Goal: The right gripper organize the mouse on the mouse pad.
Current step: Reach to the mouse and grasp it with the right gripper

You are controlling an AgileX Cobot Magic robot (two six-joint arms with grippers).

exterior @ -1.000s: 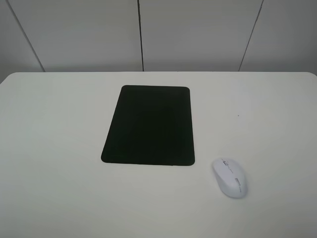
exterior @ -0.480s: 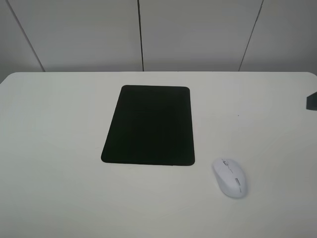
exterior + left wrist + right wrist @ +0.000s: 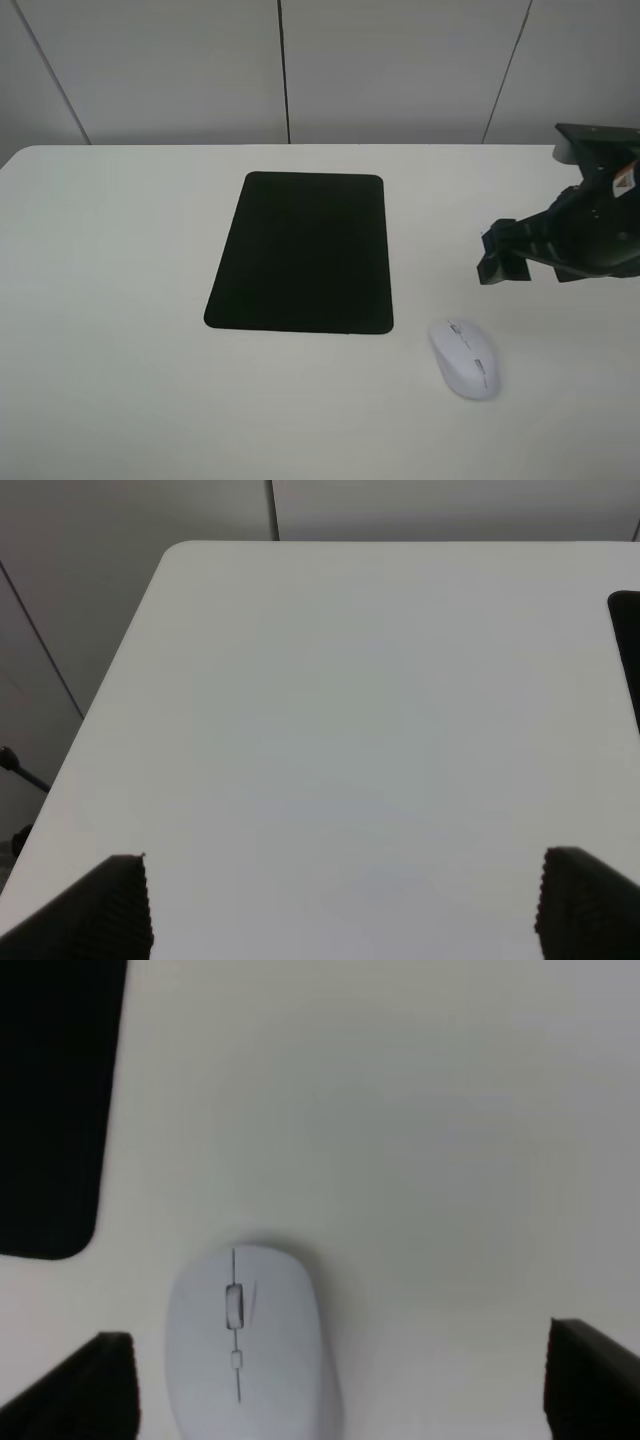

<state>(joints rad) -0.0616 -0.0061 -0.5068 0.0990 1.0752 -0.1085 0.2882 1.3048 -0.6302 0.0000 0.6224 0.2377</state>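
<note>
The white mouse [image 3: 464,359] lies on the white table, to the right of the black mouse pad's [image 3: 303,251] near right corner and apart from it. My right gripper [image 3: 497,258] reaches in from the right edge, above the table and a little behind the mouse, open and empty. In the right wrist view the mouse [image 3: 244,1340] lies between my spread fingertips [image 3: 90,1385], with the pad's corner [image 3: 50,1100] beside it. My left gripper [image 3: 340,905] is open over bare table; it is out of the high view.
The white table [image 3: 120,300] ends at a grey panelled wall behind. In the left wrist view the table's left edge and corner [image 3: 170,555] show, with a strip of the pad [image 3: 628,640] at the frame's side.
My right arm has come into the high view from the right edge and moved left toward the mouse. The mouse and the pad have not moved.
</note>
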